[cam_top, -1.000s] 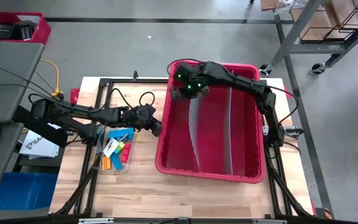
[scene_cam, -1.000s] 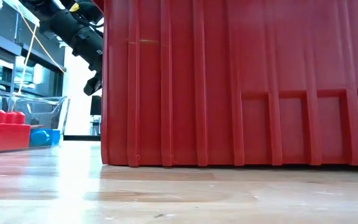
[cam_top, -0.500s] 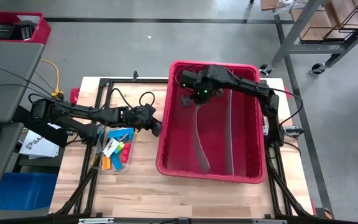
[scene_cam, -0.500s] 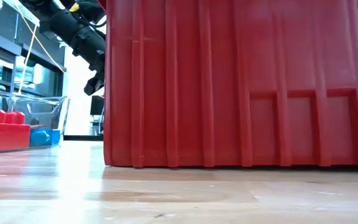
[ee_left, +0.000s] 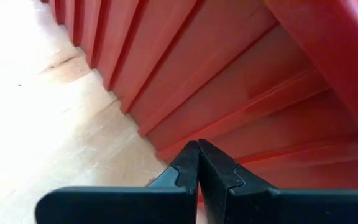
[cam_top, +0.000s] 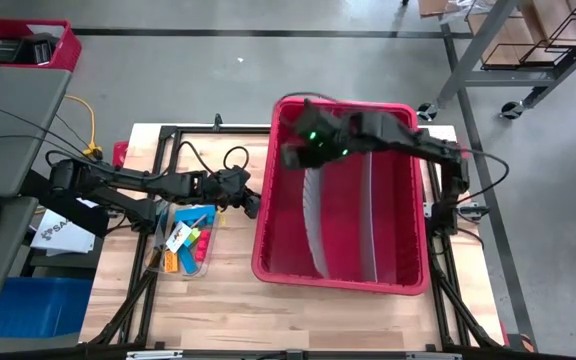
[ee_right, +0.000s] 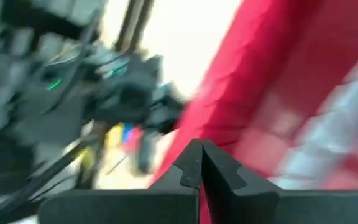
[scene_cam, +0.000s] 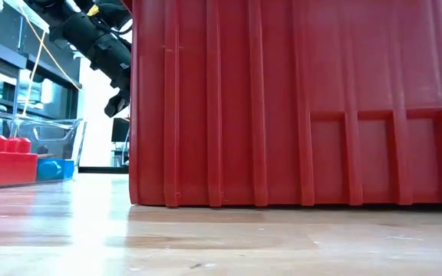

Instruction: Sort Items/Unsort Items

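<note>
High view – bin: big red bin (cam_top: 388,250) on the right half of the wooden table (cam_top: 228,300), two pale streaks on its floor.
High view – right gripper: right gripper (cam_top: 290,158) hangs over the bin's far-left corner, by the rim, green lights on the wrist; fingers too small here to judge.
High view – left gripper: left gripper (cam_top: 252,207) reaches in from the left, tip just beside the bin's left wall, low over the table.
High view – items: the items (cam_top: 186,243) – orange, blue, yellow, red, green bits – sit in a clear tray (cam_top: 205,262) left of the bin, near the left gripper but apart from it. Nothing coloured seen inside the bin.
Low view – bin: ribbed red wall fills most of the frame, standing on the table.
Low view – left arm: dark arm comes down at upper left, close to the bin's corner.
Low view – items: red studded block (scene_cam: 2,157) and a blue piece (scene_cam: 51,169) at far left, inside the clear tray.
Left wrist view – claw: fingers (ee_left: 188,163) pressed together, holding nothing – pointed at the foot of the bin wall where it meets the table.
Right wrist view – claw: blurred, yet the fingers (ee_right: 191,163) meet tip to tip, empty; red bin wall ahead, left arm and yellow-blue specks beyond it.
</note>
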### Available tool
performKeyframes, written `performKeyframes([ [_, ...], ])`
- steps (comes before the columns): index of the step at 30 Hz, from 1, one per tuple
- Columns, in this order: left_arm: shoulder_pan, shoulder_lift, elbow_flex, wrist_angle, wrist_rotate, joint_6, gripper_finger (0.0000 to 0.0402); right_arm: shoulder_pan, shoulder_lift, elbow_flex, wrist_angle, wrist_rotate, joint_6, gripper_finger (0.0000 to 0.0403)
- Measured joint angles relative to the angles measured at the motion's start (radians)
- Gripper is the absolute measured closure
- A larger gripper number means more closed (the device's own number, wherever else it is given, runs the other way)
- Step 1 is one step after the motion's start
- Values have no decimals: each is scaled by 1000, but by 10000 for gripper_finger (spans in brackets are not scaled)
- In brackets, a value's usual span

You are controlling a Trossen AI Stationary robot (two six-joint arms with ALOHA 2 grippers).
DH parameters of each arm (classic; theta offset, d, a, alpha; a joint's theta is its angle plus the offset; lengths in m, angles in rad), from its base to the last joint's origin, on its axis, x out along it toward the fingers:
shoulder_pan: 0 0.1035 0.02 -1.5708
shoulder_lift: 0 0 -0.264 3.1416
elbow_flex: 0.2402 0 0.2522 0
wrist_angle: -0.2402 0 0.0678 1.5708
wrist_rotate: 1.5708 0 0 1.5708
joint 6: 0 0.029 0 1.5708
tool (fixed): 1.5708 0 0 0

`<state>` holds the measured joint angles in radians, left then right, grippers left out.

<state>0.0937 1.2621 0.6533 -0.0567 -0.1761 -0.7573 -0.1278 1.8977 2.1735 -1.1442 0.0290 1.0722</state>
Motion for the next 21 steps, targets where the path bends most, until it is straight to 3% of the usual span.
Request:
performKeyframes([
  [8, 0, 0, 0, -2, -1, 1, 401, 118, 99, -1, -19, -31, 70, 403],
  [21, 1, 0, 0, -2, -20, 1, 401, 149, 117, 3, -433, 42, 136, 403],
])
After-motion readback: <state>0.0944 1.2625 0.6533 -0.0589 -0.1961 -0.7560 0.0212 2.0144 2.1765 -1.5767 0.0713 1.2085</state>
